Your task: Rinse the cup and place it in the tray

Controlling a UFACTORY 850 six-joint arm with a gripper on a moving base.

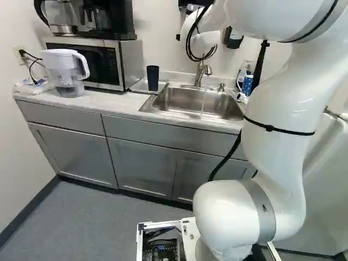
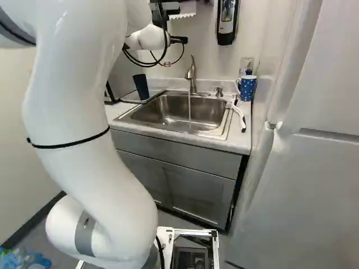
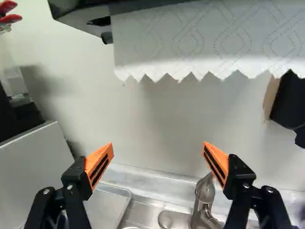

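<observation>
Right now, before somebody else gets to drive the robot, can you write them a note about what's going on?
Gripper: open and empty, up by the wall near the faucet.
Things: the dark cup is on the tray, beside the sink. A blue dotted mug is on the sink's other side. Water is running from the faucet.
Done: the dark cup is in the tray. I can't tell if it got rinsed.
Left: maybe just turning the water off. If the cup wasn't rinsed, it probably needs a rinse first, then back to the tray.
</observation>
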